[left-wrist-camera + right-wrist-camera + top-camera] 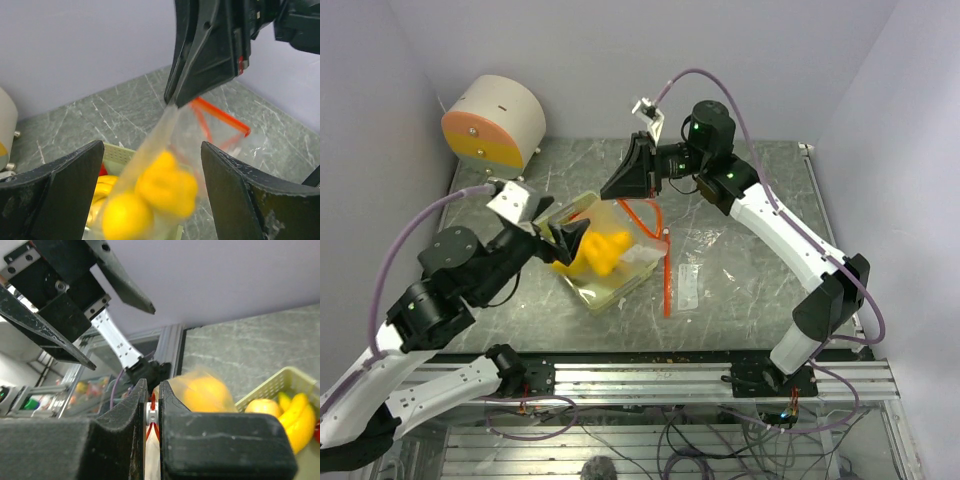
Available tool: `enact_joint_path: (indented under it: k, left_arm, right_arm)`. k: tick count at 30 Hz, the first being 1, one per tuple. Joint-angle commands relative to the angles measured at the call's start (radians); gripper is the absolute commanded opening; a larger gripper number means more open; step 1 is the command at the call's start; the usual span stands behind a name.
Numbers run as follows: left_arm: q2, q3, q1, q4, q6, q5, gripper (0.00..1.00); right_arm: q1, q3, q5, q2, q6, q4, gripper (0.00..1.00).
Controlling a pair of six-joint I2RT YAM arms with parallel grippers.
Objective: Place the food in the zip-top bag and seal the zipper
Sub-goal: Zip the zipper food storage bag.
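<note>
My right gripper (612,188) is shut on the zipper (153,416) of the clear zip-top bag (625,250) and holds that edge up, so the bag hangs slanting. The red-orange strip (667,278) trails down to the table. Blurred yellow food (600,252) sits inside the bag, over the pale green tray (605,302). My left gripper (558,238) is open and empty right beside the bag, its fingers either side of the yellow fruits (167,185). A banana (300,421), a lemon (262,407) and a red piece (102,170) lie in the tray (119,152).
A round beige and orange drum (495,122) stands at the back left. A small clear packet (688,285) lies on the table right of the bag. Walls close in at the back and both sides.
</note>
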Motion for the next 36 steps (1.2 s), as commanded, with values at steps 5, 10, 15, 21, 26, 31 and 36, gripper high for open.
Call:
enact_joint_path:
  k: [5, 10, 15, 21, 26, 31, 36]
  left_arm:
    - [0.029, -0.076, -0.003, 0.135, 0.130, 0.220, 0.91]
    - [0.019, -0.096, -0.003, 0.128, 0.135, 0.293, 0.90]
    - [0.044, -0.108, -0.003, 0.139, 0.132, 0.275, 0.89]
    - [0.095, -0.125, -0.003, 0.191, 0.152, 0.294, 0.88]
    - [0.128, -0.123, -0.003, 0.213, 0.169, 0.338, 0.85]
    - [0.146, -0.111, -0.003, 0.203, 0.174, 0.381, 0.64]
    - [0.171, -0.102, -0.003, 0.185, 0.167, 0.411, 0.19]
  right_arm:
    - [0.005, -0.137, -0.123, -0.090, 0.090, 0.177, 0.00]
    - [0.008, -0.166, -0.123, -0.108, 0.098, 0.198, 0.00]
    - [0.019, -0.166, -0.128, -0.107, 0.097, 0.200, 0.00]
    - [0.034, -0.156, -0.137, -0.114, 0.044, 0.148, 0.00]
    - [0.035, -0.159, -0.146, -0.125, 0.009, 0.115, 0.00]
    - [0.035, -0.166, -0.150, -0.132, -0.020, 0.092, 0.00]
    - [0.036, -0.162, -0.150, -0.129, -0.018, 0.091, 0.00]
